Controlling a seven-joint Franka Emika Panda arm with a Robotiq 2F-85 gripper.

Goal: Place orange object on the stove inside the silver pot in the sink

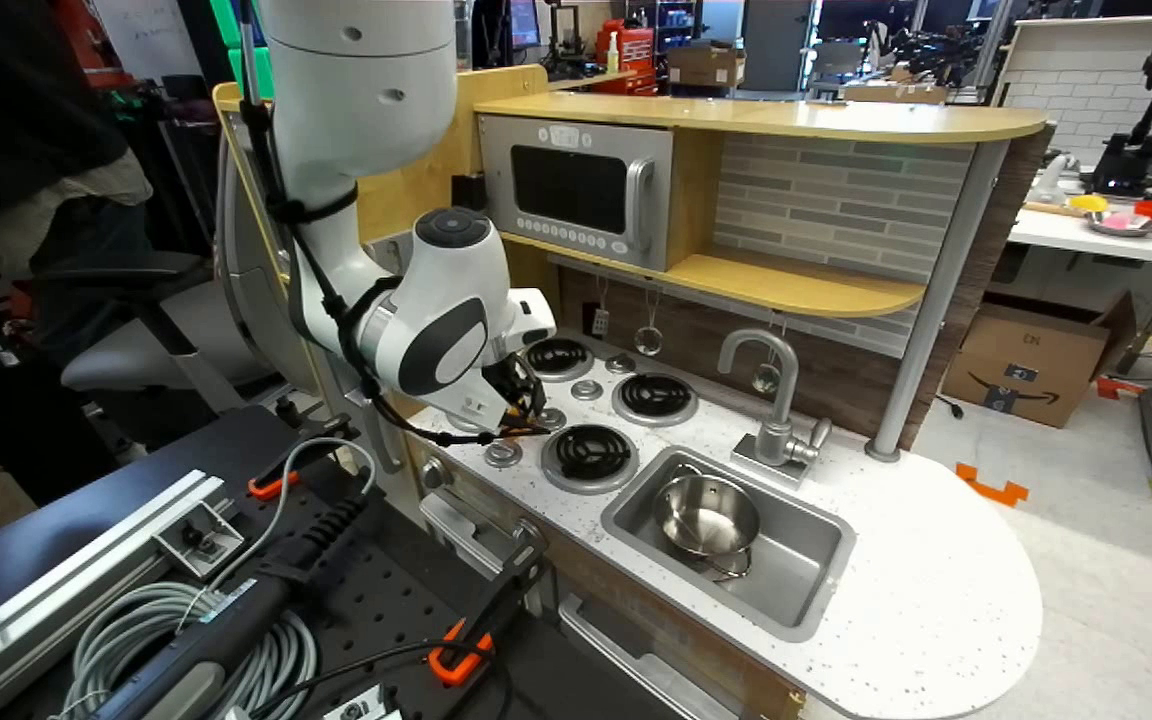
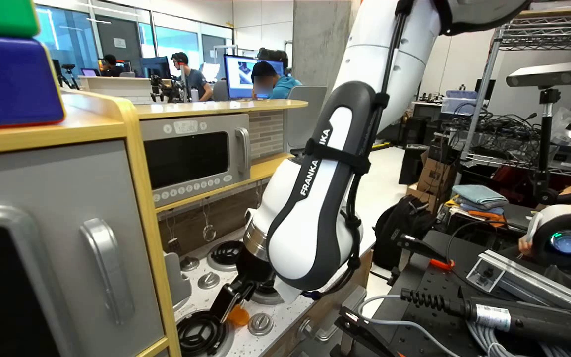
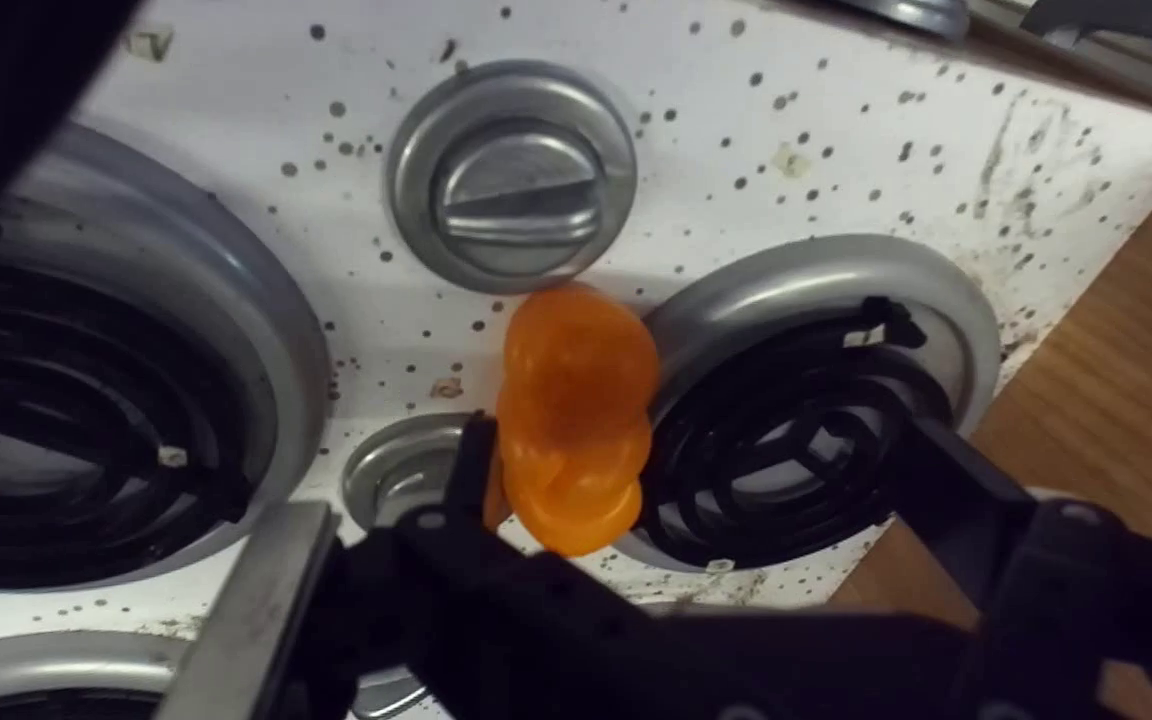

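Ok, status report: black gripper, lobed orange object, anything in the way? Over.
Black two-finger gripper open. Lobed orange object between its jaws on speckled white stovetop, ungripped. Round silver knob and black coil burner close alongside, may crowd the grasp.

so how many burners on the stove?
4. In an exterior view: back left burner, back right burner, front right burner. The front left burner, mostly hidden there, shows in the wrist view beside the orange object.

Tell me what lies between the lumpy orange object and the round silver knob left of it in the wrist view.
The wrist view shows one finger of the black gripper.
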